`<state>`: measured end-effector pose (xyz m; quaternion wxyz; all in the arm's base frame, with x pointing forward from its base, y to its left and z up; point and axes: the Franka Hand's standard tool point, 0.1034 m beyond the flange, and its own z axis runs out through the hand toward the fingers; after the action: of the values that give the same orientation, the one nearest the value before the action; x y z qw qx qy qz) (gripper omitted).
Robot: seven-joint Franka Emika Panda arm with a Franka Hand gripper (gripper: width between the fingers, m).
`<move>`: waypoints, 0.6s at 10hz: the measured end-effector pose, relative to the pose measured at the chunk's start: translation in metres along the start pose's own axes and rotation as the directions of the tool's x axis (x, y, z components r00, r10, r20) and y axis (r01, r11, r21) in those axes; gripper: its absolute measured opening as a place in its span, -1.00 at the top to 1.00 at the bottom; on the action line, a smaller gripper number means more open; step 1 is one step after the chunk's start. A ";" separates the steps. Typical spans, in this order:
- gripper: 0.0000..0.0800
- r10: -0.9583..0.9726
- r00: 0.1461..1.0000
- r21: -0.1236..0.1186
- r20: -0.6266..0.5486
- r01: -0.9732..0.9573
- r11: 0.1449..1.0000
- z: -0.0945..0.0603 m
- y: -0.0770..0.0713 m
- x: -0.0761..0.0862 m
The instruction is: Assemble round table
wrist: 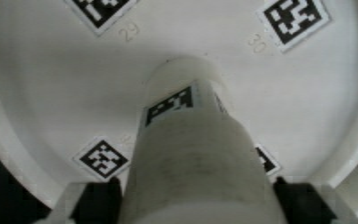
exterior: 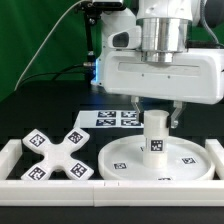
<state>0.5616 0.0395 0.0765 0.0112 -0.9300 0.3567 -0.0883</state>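
Note:
The large flat round disc [exterior: 125, 165] lies on the table at the exterior view's right. The short cylindrical leg [exterior: 157, 137] stands upright on its middle, with a tag on its side. My gripper [exterior: 157, 119] hangs straight over the leg, one finger on each side of its upper end. In the wrist view the leg [wrist: 197, 150] fills the gap between the two dark pads [wrist: 98, 195], which rest against its sides; the disc [wrist: 87, 80] with its tags lies beneath. The X-shaped cross base [exterior: 57, 155] lies flat to the left of the disc.
The marker board [exterior: 112, 118] lies flat behind the disc. A white rail [exterior: 100, 194] runs along the front, with side rails at the left [exterior: 8, 150] and the right [exterior: 215, 150]. A green backdrop stands behind.

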 end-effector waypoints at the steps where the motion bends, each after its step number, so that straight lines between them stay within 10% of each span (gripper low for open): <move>1: -0.02 0.176 0.984 0.012 0.013 -0.176 0.984 0.000 0.002 0.001; 6: -0.02 0.625 0.777 0.008 0.069 -0.627 0.779 -0.001 0.001 -0.004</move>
<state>0.5578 0.0408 0.0764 0.0654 -0.7606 0.6435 -0.0559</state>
